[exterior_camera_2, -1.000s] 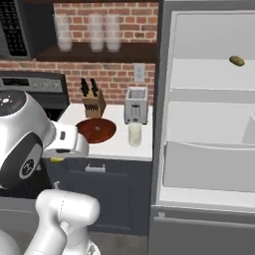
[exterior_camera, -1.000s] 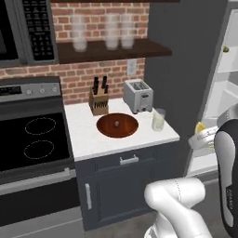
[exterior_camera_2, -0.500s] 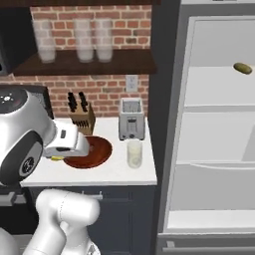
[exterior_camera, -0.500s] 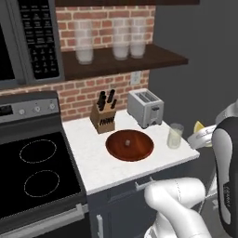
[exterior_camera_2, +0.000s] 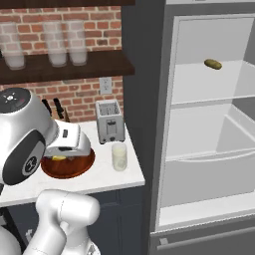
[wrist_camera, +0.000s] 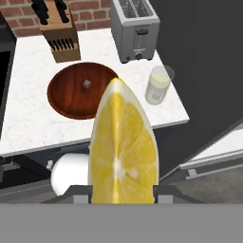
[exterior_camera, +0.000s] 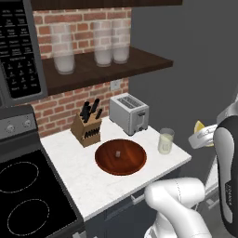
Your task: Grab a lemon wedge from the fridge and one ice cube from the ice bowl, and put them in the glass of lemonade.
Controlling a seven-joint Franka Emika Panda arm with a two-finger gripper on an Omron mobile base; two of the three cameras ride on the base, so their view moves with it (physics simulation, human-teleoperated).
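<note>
The bright yellow lemon wedge (wrist_camera: pixel 123 152) sits clenched between the robot's jaws, rind edge up and cut face toward the hand camera; from the left base camera a sliver of it (exterior_camera: pixel 199 127) pokes up above the white gripper (exterior_camera: pixel 203 138), out past the right edge of the white marble bench (exterior_camera: pixel 69 165) and well clear of it. On the bench, the wide reddish-brown wooden bowl (exterior_camera: pixel 121 156) lies near the middle, with one tiny pale grey ice cube (exterior_camera: pixel 118 153) resting at its centre. The short glass of pale creamy-yellow lemonade (exterior_camera: pixel 165 141) stands just beside the bowl at its three o'clock, near the bench's right edge, not touching it. A silver two-slot toaster (exterior_camera: pixel 129 113) stands behind, at about one o'clock from the bowl, and a wooden knife block with dark handles (exterior_camera: pixel 87 127) at about eleven o'clock, both against the red brick wall. Three frosted whitish jars (exterior_camera: pixel 103 43) line the dark wooden shelf (exterior_camera: pixel 139 61) overhead. From the right base camera the tall light grey fridge (exterior_camera_2: pixel 144 99) stands open at the bench's right, its white shelves bare but for a small olive-green oblong item (exterior_camera_2: pixel 213 64) on the upper shelf. A black stovetop (exterior_camera: pixel 23 195) adjoins the bench at nine o'clock.
</note>
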